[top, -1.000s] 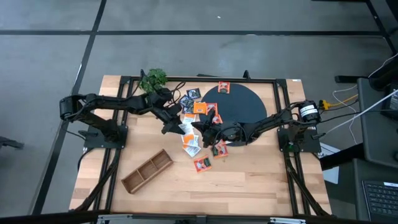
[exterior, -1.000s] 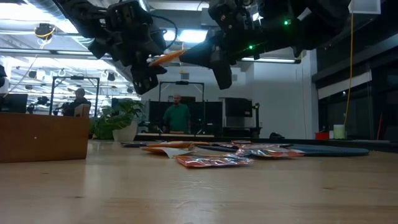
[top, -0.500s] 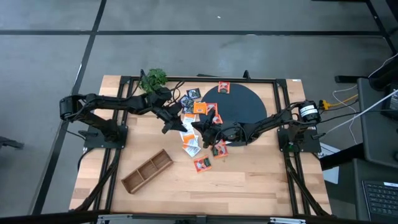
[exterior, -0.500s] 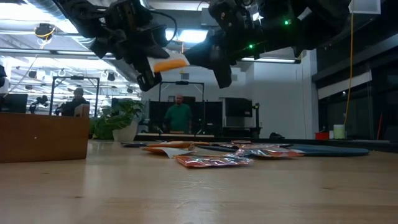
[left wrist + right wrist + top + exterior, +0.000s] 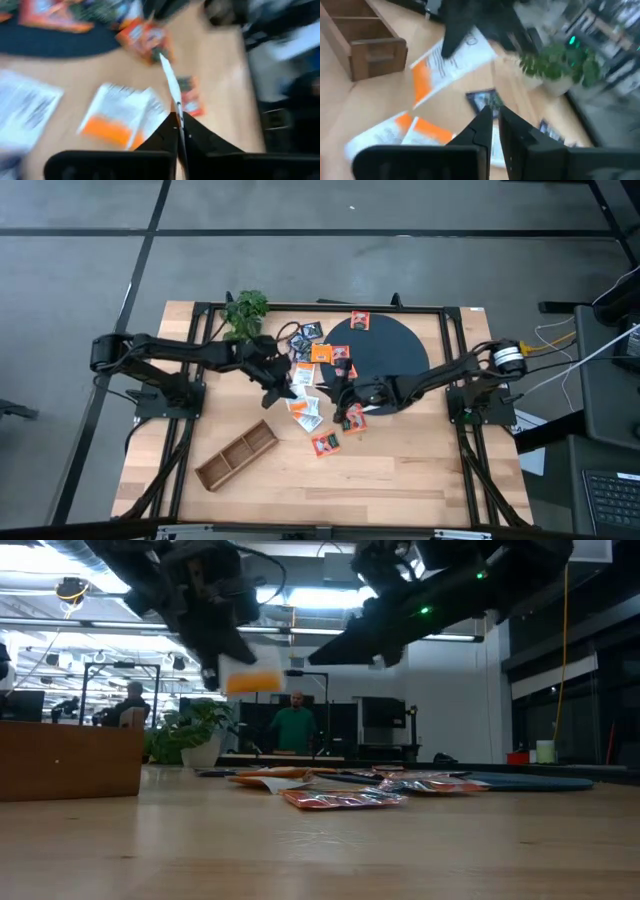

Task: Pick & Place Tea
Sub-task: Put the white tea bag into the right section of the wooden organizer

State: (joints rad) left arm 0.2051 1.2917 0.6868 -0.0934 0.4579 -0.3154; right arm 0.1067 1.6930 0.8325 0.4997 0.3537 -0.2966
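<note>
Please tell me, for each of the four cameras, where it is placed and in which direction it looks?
High view: above, looking straight down on the light wooden table; both dark arms show.
Low view: at table-top height, looking level into the room; both arms enter from above.
Left wrist view: on the left arm, past the left gripper, shut on a white and orange tea sachet.
Right wrist view: on the right arm, past the right gripper; shares that sachet and the long wooden compartment tray with the high view.

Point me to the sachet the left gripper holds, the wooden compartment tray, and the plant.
white-and-orange sachet (image 5: 253, 676): low view, its orange lower half, hanging from the left gripper.
wooden compartment tray (image 5: 238, 454): high view, a middle divider.
green plant (image 5: 246, 310): high view, centre of the leaves.
</note>
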